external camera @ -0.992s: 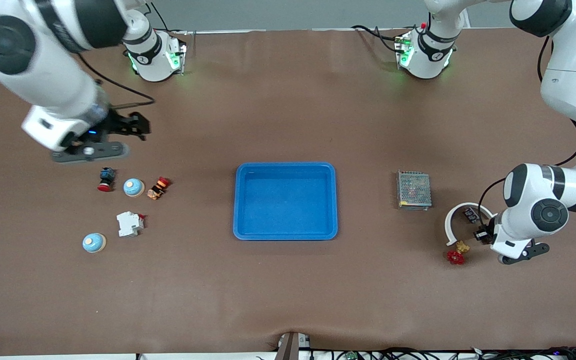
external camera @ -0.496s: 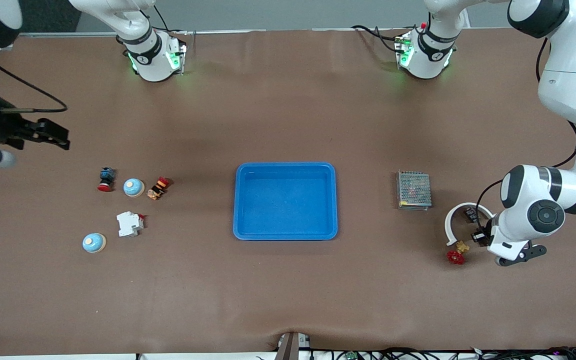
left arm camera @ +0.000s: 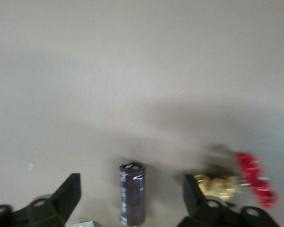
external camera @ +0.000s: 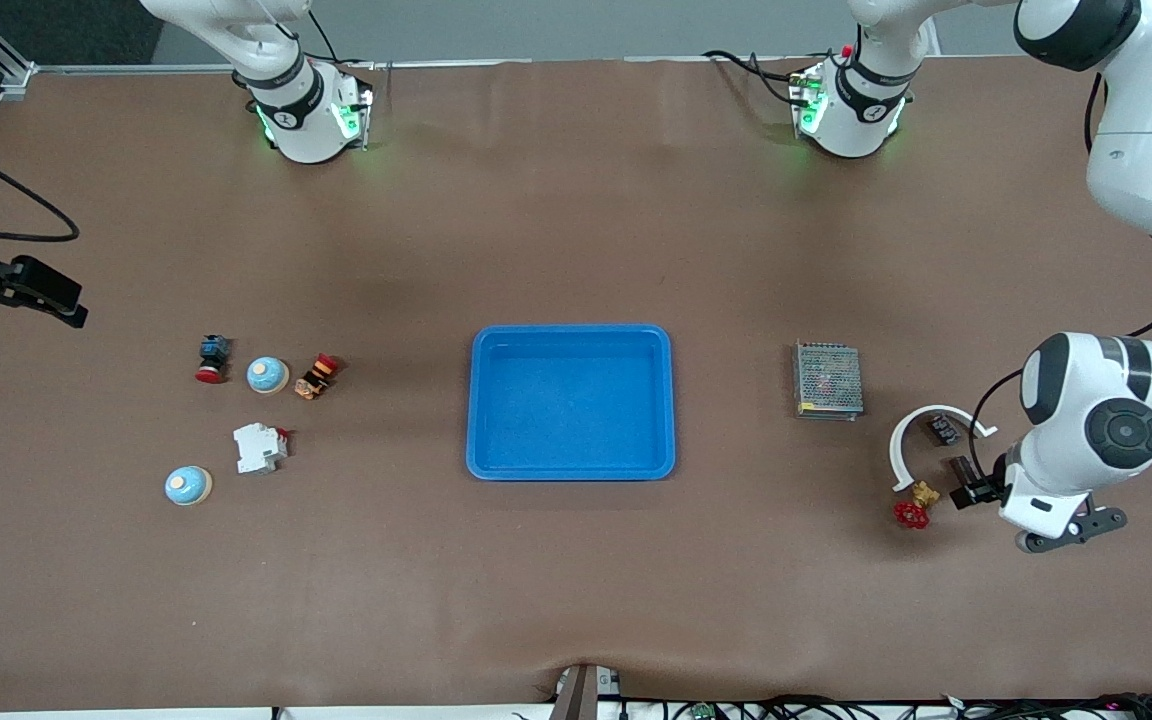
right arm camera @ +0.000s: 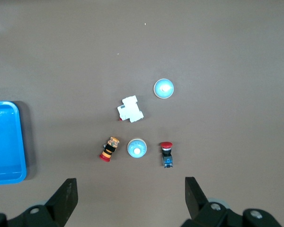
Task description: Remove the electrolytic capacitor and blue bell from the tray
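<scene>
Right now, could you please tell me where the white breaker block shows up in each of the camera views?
Front view: the white breaker block lies toward the right arm's end of the table, between the two blue bells and nearer the camera than the row of small parts.
Left wrist view: not in it.
Right wrist view: the block lies mid-picture.
Shared landmark: the blue tray, at the edge of the right wrist view.

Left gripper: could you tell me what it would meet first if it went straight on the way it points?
Probably the capacitor, which lies on the table between the open fingers of the left gripper; the red-handled brass valve sits just off that line.
</scene>
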`<state>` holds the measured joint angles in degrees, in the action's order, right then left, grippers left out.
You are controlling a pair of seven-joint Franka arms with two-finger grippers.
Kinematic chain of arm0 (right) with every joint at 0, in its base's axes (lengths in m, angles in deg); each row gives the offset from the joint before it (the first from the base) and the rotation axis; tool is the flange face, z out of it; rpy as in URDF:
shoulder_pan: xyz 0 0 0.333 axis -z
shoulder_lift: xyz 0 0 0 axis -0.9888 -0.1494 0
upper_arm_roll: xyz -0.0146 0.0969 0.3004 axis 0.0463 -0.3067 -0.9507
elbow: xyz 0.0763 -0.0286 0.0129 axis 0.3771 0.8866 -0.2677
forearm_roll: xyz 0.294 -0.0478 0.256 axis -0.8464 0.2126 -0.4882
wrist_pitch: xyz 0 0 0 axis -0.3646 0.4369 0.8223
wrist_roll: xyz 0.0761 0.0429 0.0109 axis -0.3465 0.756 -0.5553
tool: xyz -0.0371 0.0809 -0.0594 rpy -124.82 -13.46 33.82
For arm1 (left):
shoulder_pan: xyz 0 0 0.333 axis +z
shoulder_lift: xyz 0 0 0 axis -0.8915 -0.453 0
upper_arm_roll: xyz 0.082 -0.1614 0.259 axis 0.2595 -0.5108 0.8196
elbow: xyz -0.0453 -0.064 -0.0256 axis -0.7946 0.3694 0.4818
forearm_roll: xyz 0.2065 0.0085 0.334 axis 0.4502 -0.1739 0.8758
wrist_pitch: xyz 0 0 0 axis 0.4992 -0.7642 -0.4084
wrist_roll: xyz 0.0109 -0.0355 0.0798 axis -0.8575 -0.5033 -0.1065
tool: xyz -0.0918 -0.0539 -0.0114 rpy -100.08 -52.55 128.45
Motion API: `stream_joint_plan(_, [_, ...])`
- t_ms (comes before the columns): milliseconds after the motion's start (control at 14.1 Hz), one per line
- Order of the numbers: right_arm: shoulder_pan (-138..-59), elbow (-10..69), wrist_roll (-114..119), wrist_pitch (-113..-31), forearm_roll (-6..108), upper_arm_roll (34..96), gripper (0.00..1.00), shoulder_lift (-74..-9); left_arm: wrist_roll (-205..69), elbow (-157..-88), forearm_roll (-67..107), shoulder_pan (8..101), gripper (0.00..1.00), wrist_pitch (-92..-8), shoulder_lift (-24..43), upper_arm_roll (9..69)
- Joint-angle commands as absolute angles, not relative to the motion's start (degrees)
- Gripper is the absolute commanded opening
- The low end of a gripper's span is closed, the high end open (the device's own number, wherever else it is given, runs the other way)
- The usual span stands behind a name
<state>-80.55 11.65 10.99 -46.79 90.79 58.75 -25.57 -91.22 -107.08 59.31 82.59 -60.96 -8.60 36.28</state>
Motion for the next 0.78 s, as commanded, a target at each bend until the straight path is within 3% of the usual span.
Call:
stream_joint_plan(0, [-79.2,10.3,11.4,-47.5,89.4,57.9,1.0,-26.7,-90.2,-107.5,60.3,82.6,1.0,-57.4,-2.5,33.0])
stream_joint_plan(354, [-78.2,14.4,11.1,-48.8,87.5,57.9,1.0,-25.5,-86.1,-107.6,59.5,83.2,1.0,-50.5,6.3,26.1])
stream_joint_plan(709, [-78.2,31.6,11.1,-60.1,87.4,57.9,1.0,-14.6,-78.3,-105.5,53.2,83.3,1.0,-40.2,13.3,24.5])
